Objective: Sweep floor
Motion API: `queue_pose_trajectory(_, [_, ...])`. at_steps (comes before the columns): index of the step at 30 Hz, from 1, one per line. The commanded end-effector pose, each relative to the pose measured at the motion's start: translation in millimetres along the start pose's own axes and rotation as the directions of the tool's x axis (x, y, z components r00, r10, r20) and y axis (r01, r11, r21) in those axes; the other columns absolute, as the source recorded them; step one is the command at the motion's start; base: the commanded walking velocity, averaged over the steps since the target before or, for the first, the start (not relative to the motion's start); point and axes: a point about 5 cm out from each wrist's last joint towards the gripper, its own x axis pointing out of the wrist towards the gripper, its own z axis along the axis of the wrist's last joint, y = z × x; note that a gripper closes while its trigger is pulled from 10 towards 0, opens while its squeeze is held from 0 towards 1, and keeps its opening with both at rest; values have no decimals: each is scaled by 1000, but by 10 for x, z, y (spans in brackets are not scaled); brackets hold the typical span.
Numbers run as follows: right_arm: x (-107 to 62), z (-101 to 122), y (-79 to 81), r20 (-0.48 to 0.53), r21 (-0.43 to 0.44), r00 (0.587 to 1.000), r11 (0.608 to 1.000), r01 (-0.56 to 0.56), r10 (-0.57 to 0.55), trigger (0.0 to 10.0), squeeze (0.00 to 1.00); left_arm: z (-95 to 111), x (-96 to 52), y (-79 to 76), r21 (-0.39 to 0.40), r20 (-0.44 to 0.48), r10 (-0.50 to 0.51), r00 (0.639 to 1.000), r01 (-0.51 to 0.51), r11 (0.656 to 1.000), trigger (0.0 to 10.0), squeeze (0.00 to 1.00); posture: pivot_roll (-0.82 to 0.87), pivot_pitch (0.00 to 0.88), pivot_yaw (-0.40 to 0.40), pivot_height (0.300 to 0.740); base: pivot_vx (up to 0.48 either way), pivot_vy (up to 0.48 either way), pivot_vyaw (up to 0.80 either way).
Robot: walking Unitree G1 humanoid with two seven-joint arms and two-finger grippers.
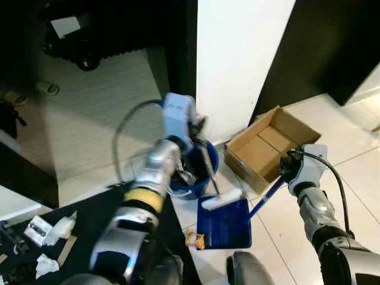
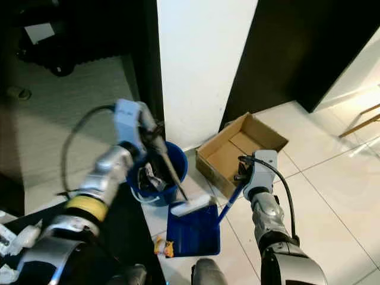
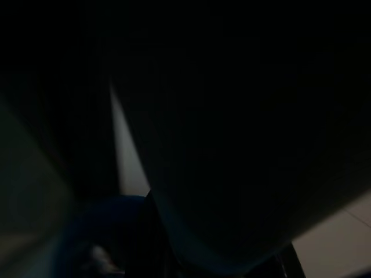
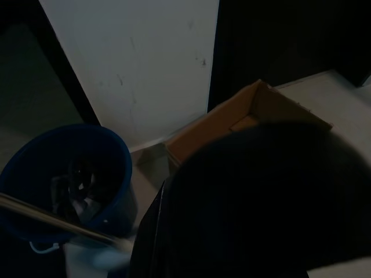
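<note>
Nearest us, a small orange wrapper (image 1: 194,239) lies on the pale tiles at the near-left corner of the blue dustpan (image 1: 225,223). Our right gripper (image 1: 289,166) is closed round the dustpan's blue handle. The broom's white head (image 1: 222,199) rests on the pan's far edge; our left gripper (image 2: 147,132) clasps its dark pole above the blue bucket (image 2: 159,178). Beyond stands an open cardboard box (image 1: 270,146) against the white wall (image 1: 237,53). We can read no writing. Open tile lies to the right.
</note>
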Motion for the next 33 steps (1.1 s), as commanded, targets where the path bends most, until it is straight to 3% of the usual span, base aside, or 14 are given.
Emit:
queue_pose_trajectory(1, [-59, -155, 32, -72, 17, 997, 1000, -7, 8, 0, 0, 13, -88, 46, 118, -71, -70, 995, 78, 990, 10000, 0, 60, 70, -26, 740, 0, 0, 0])
queue_pose_trajectory(3, [-57, -156, 40, -74, 16, 997, 1000, -10, 11, 0, 0, -42, -161, 88, 188, -154, -104, 983, 133, 973, 10000, 0, 60, 70, -27, 740, 0, 0, 0])
queue_pose_trajectory(6, [-50, -156, 64, -76, 16, 997, 1000, -18, 19, 0, 0, -162, -308, 163, 315, -301, -139, 943, 236, 919, 10000, 0, 60, 70, -27, 740, 0, 0, 0])
queue_pose_trajectory(10, [-50, -160, 81, -77, 17, 997, 1000, -24, 25, 0, 0, -224, -375, 289, 332, -364, -33, 931, 162, 929, 10000, 0, 62, 74, -29, 740, 0, 0, 0])
queue_pose_trajectory(15, [-57, -174, 90, -80, 18, 996, 999, -28, 29, 0, 0, -329, -443, 311, 318, -426, 40, 904, 108, 942, 10000, 0, 63, 75, -30, 740, 0, 0, 0])
queue_pose_trajectory(20, [-64, -184, 93, -82, 18, 996, 999, -31, 32, 0, 0, -459, -490, 170, 344, -471, -42, 881, 226, 911, 10000, 0, 59, 76, -31, 740, 0, 0, 0])
queue_pose_trajectory(25, [-67, -186, 86, -84, 15, 996, 999, -31, 33, 0, 0, -547, -454, -29, 315, -483, -133, 865, 314, 895, 10000, 0, 55, 78, -32, 740, 0, 0, 0])
queue_pose_trajectory(28, [-67, -186, 86, -84, 14, 996, 999, -33, 34, 0, 0, -548, -374, -150, 304, -451, -155, 879, 315, 899, 10000, 0, 54, 79, -31, 740, 0, 0, 0])
queue_pose_trajectory(29, [-66, -185, 89, -84, 13, 996, 999, -34, 35, 0, 0, -527, -275, -259, 298, -400, -162, 902, 296, 908, 10000, 0, 53, 83, -29, 740, 0, 0, 0])
queue_pose_trajectory(33, [-66, -187, 96, -84, 14, 996, 999, -36, 37, 0, 0, -515, -199, -332, 294, -363, -156, 919, 272, 916, 10000, 0, 52, 83, -27, 740, 0, 0, 0])
